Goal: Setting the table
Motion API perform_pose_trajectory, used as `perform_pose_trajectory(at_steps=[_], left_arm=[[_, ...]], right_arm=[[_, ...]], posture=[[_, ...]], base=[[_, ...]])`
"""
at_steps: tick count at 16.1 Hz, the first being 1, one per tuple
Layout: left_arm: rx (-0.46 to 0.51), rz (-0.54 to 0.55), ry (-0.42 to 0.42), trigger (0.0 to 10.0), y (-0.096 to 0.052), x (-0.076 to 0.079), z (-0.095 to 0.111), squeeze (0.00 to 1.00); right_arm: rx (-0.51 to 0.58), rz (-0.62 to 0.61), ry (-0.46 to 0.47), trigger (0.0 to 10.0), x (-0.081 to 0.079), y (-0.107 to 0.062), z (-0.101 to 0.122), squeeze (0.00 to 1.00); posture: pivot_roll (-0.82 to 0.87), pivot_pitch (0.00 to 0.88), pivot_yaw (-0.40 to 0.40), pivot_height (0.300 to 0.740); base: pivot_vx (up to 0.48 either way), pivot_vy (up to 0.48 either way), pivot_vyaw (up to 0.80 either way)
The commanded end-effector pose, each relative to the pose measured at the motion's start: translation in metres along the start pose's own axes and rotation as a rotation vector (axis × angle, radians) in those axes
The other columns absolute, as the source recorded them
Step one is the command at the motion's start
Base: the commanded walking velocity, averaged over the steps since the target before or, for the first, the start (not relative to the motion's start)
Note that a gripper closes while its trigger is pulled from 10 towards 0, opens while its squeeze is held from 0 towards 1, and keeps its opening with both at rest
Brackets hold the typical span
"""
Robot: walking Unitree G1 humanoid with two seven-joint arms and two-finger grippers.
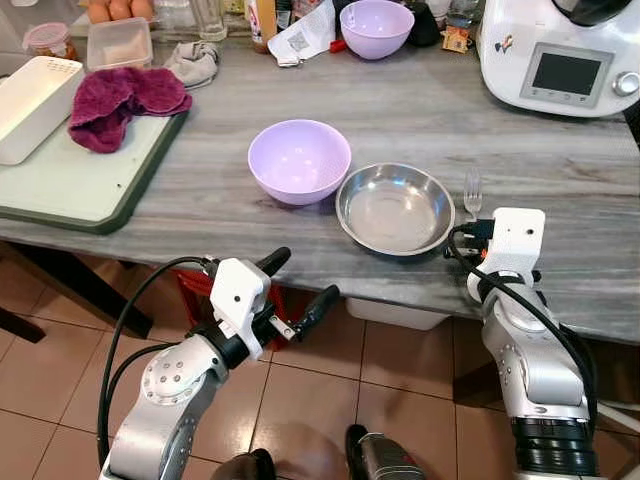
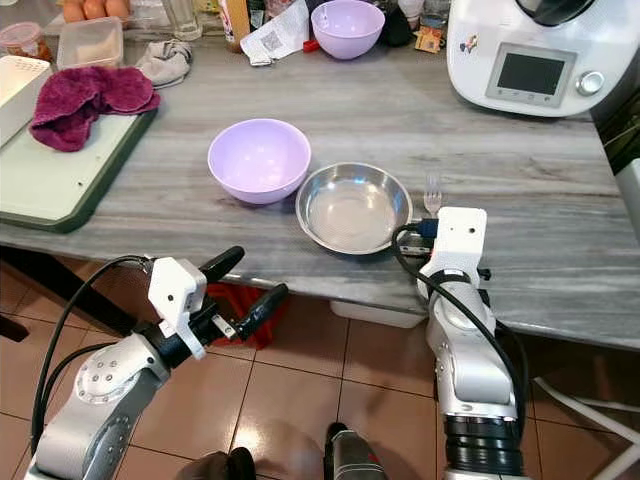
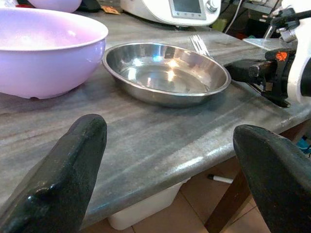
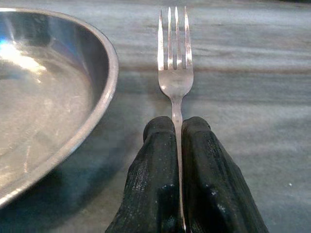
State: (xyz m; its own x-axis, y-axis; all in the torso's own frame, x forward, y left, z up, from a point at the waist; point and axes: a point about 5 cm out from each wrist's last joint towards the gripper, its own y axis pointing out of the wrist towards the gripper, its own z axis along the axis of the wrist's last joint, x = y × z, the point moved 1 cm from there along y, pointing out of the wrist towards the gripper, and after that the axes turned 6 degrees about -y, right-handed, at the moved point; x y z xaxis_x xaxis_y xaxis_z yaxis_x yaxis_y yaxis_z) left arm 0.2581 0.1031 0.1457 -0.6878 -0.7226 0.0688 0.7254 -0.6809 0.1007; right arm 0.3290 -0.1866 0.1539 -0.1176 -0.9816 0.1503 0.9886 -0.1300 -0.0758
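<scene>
A steel plate [image 1: 394, 208] sits near the front edge of the grey table [image 1: 420, 120], with a lilac bowl [image 1: 299, 160] touching its left side. A silver fork [image 4: 174, 73] lies flat on the table just right of the plate, tines pointing away. My right gripper [image 4: 178, 127] is shut on the fork's handle, its fingers [image 4: 156, 160] resting low over the tabletop. My left gripper [image 1: 302, 285] hangs open just off the table edge, in front of the bowl, with nothing between its fingers [image 3: 73, 160].
A white kitchen machine [image 1: 560, 50] stands at the back right. A second lilac bowl [image 1: 376, 26] is at the back. At the left, a green-edged board [image 1: 70, 180] carries a magenta cloth [image 1: 120, 100] and a white tray [image 1: 30, 100]. Tiled floor lies below.
</scene>
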Motion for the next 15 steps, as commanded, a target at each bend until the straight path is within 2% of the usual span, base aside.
perform_pose_trajectory(at_steps=[1, 5, 6, 7, 12, 15], left_arm=[[-0.006, -0.011, 0.010, 10.0, -0.001, 0.002, 0.000, 0.00], [-0.008, -0.016, 0.012, 10.0, 0.000, 0.002, -0.001, 0.00], [-0.008, -0.016, 0.012, 10.0, 0.000, 0.002, -0.001, 0.00], [-0.009, -0.016, 0.013, 10.0, 0.000, 0.002, -0.001, 0.00], [-0.009, -0.015, 0.012, 10.0, 0.001, 0.003, -0.001, 0.00], [-0.006, -0.017, 0.012, 10.0, 0.002, 0.003, 0.000, 0.00]], right_arm=[[-0.038, -0.027, -0.012, 10.0, 0.002, -0.003, -0.008, 0.00], [-0.048, -0.021, 0.000, 10.0, 0.001, -0.005, -0.012, 0.00], [-0.048, -0.022, -0.001, 10.0, 0.001, -0.005, -0.011, 0.36], [-0.048, -0.023, 0.001, 10.0, 0.002, -0.004, -0.011, 1.00], [-0.031, -0.011, 0.021, 10.0, 0.001, -0.004, -0.007, 1.00], [0.057, -0.028, -0.007, 10.0, 0.003, -0.006, 0.011, 1.00]], posture=[[-0.17, 0.248, 0.007, 0.740], [-0.17, 0.248, 0.011, 0.740], [-0.17, 0.248, 0.011, 0.740], [-0.17, 0.248, 0.011, 0.740], [-0.17, 0.247, 0.012, 0.740], [-0.17, 0.248, 0.013, 0.740]], base=[[0.000, 0.000, 0.00], [0.000, 0.000, 0.00], [0.000, 0.000, 0.00], [0.000, 0.000, 0.00], [0.000, 0.000, 0.00], [0.000, 0.000, 0.00]])
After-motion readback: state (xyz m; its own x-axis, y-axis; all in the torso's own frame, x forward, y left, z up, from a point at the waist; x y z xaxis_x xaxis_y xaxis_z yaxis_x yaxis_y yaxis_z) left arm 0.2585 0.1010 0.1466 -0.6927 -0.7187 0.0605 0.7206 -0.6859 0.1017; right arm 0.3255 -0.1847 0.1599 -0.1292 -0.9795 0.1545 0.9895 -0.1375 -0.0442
